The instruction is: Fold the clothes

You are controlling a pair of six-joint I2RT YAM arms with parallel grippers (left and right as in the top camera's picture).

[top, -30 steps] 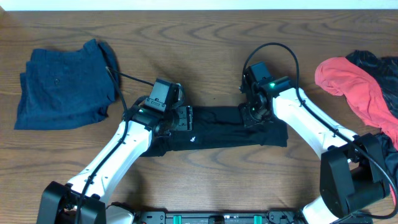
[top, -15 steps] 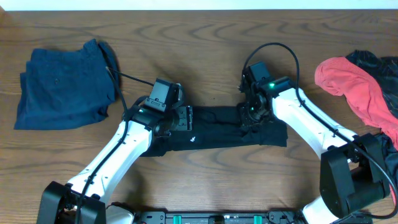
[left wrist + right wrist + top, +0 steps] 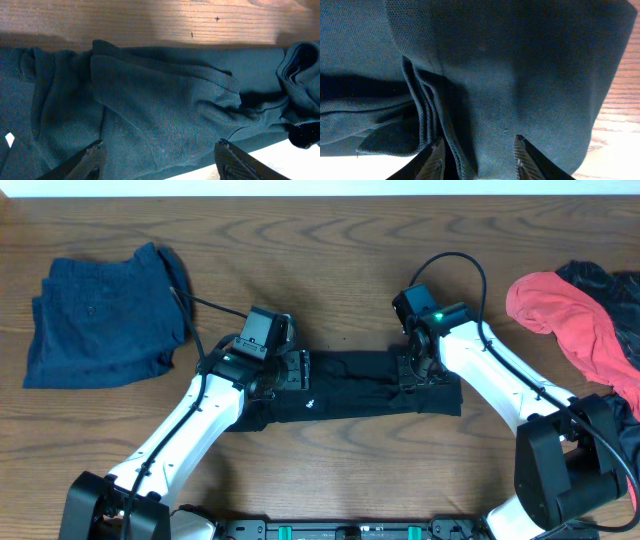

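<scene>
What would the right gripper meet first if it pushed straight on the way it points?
The dark garment: the right gripper points at its stacked fold edges, jaws open, apparently very close, though exact depth is hard to judge.

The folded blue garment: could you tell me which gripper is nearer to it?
Left. The left gripper is at the black garment's end toward the blue garment; the right gripper is at its opposite end.

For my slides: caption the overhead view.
Left gripper and right gripper over a dark garment; blue clothes and red garment aside.
</scene>
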